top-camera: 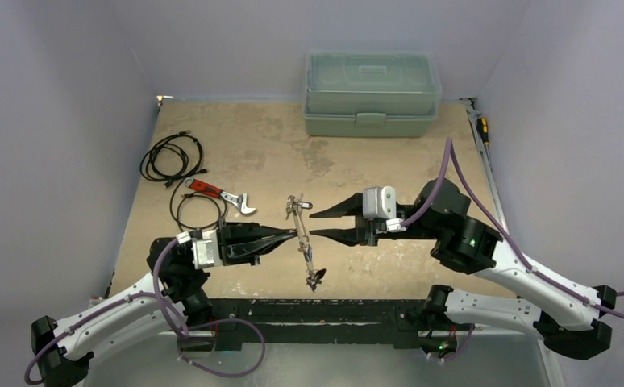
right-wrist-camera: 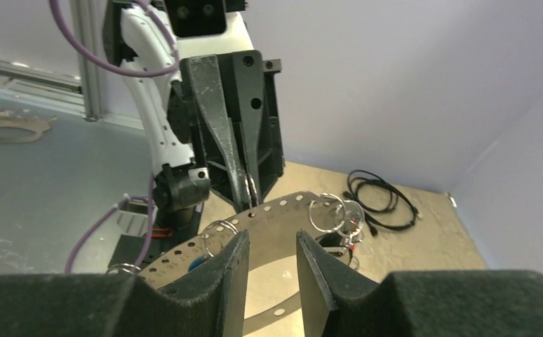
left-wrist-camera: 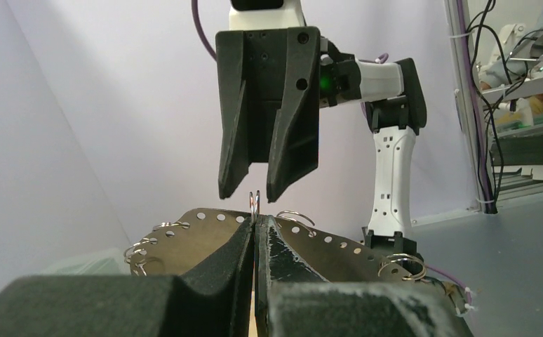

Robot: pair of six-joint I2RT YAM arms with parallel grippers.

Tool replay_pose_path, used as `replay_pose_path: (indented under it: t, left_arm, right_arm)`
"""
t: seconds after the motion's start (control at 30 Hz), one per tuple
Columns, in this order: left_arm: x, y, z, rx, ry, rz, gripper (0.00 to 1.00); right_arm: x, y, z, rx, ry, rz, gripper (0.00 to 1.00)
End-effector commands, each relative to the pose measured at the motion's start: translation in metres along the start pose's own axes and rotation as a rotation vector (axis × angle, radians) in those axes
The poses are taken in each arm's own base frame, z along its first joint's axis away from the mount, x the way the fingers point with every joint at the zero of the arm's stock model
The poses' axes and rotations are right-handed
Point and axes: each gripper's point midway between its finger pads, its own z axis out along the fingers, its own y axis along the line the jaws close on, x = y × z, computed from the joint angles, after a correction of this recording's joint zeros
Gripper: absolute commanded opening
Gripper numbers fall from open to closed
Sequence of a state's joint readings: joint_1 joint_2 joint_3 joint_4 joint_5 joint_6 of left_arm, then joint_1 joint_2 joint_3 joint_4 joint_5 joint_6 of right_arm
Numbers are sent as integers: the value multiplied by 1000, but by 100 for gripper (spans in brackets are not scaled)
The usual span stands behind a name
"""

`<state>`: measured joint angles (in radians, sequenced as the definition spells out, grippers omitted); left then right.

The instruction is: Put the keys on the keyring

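Note:
The keyring (top-camera: 302, 242) is a curved grey metal band with a row of holes and several small split rings on it. It hangs between the two grippers, above the table. My left gripper (top-camera: 294, 234) is shut on one small split ring (left-wrist-camera: 255, 201) at the band's top edge (left-wrist-camera: 205, 239). My right gripper (top-camera: 315, 222) is open, its fingertips (left-wrist-camera: 230, 189) just above that ring, apart from it. In the right wrist view the band (right-wrist-camera: 290, 210) crosses in front of my open right gripper (right-wrist-camera: 272, 242). Keys hang at the band's ends (top-camera: 315, 279); a blue head (right-wrist-camera: 197, 263) shows.
A green toolbox (top-camera: 372, 93) stands at the back. A coiled black cable (top-camera: 172, 157) and a red-handled wrench (top-camera: 222, 194) lie at the left, with a second cable loop (top-camera: 200, 211) near my left arm. A screwdriver (top-camera: 481, 127) lies at the right edge.

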<state>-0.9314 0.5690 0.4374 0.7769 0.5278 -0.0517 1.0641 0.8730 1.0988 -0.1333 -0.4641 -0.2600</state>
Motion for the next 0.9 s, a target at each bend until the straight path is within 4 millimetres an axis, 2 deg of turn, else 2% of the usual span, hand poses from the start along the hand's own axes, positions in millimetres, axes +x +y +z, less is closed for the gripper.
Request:
replay_pose_path:
  t: [0.0, 0.53, 0.87]
  left_arm:
    - [-31, -2, 2, 11, -114, 26, 0]
    - [-17, -4, 4, 35, -66, 23, 0]
    - [-15, -4, 5, 42, -53, 34, 0]
  right_arm:
    - [-23, 6, 6, -66, -83, -4, 33]
    - [-21, 11, 18, -129, -70, 21, 32]
    - [1, 10, 28, -137, -6, 53, 25]
